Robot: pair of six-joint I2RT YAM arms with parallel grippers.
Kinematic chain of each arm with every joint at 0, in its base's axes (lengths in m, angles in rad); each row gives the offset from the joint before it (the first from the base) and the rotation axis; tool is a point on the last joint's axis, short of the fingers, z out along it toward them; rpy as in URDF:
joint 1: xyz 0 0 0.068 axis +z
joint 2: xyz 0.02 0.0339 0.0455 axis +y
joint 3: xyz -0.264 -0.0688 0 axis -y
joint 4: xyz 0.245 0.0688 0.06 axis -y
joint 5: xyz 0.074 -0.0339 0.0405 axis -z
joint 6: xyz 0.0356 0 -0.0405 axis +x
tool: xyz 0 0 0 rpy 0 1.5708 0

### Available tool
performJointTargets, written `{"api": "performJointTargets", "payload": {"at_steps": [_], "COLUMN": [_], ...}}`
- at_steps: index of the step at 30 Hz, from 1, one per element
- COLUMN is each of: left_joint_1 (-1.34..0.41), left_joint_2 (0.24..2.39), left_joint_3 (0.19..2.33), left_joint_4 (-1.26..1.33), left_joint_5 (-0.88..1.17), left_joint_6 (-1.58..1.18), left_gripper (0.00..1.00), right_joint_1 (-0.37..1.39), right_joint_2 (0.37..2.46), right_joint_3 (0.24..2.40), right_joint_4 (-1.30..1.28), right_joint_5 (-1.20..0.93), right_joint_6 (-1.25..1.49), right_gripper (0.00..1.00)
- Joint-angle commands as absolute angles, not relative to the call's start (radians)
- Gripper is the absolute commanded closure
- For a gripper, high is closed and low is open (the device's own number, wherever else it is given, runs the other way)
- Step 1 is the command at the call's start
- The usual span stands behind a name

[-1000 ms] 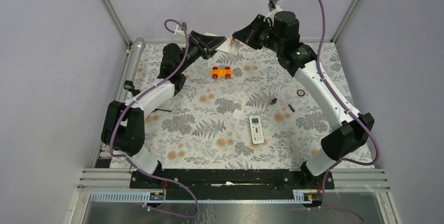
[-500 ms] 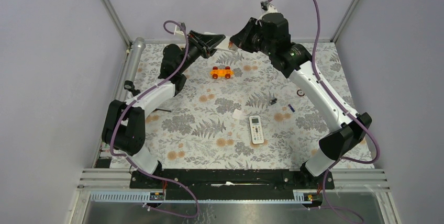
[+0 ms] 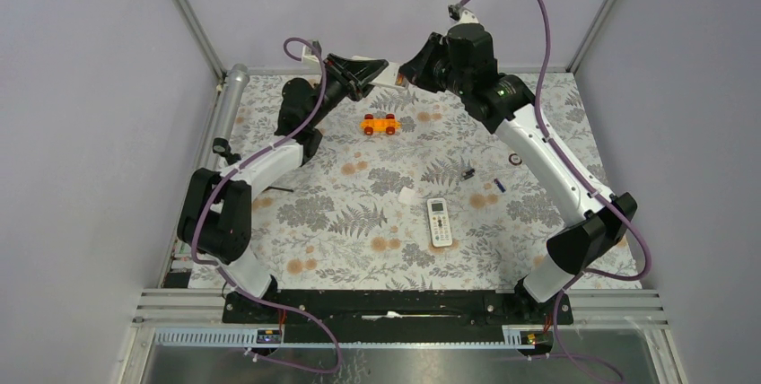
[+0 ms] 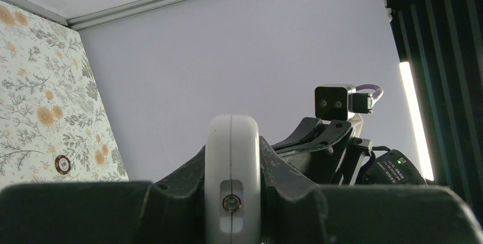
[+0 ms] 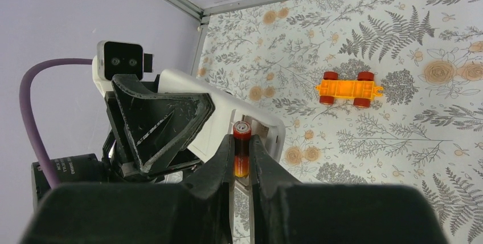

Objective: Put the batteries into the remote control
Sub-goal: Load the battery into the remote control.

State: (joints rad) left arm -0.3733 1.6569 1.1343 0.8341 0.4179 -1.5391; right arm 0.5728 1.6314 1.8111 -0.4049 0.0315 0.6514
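My left gripper (image 3: pixel 363 73) is shut on the remote control (image 3: pixel 384 73) and holds it in the air over the far edge of the table. In the left wrist view the remote's white end (image 4: pixel 232 164) sits clamped between my left gripper's (image 4: pixel 232 198) jaws. My right gripper (image 5: pixel 242 141) is shut on a red and orange battery (image 5: pixel 241 131), its tip at the open end of the remote (image 5: pixel 250 116). In the top view my right gripper (image 3: pixel 406 74) is right beside the remote. A second battery (image 3: pixel 499 185) lies on the table at the right.
An orange toy car (image 3: pixel 379 124) lies just below both grippers. A white remote with a pale screen (image 3: pixel 439 221) lies mid-table, with a small white piece (image 3: pixel 408 196) to its left. A tiny black piece (image 3: pixel 467 172) and a small black ring (image 3: pixel 515 159) lie at the right.
My right gripper has turned and come down a little with the battery, right beside the remote. My left gripper has held the remote nearly still.
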Motion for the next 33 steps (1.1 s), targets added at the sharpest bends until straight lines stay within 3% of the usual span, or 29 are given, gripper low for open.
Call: {"api": "performJointTargets", "payload": {"at_steps": [1,9,25,33], "left_joint_1": [-0.377,-0.381,-0.382,-0.380], "left_joint_2": [1.667,1.676,1.681,1.677], "left_joint_3": [1.140,1.135,1.112,1.083], "left_joint_4": [0.956,0.984,1.001,1.012], "left_joint_5": [0.397,0.387,0.370,0.351], "left_joint_6": [-1.589,-1.635,-1.658,-1.677], "left_gripper": [1.00,1.00,1.00,1.00], "right_joint_1": [0.582,0.588,0.592,0.591], "right_joint_2": [1.633,1.656,1.698,1.723], "right_joint_3": [1.858,1.880,1.974,2.029], "right_joint_4": [-0.412,-0.456,-0.532,-0.568], "right_joint_5": [0.024,0.036,0.111,0.118], "right_joint_6": [0.636,0.631,0.626,0.619], "right_gripper": [0.91,0.88,0.67,0.66]}}
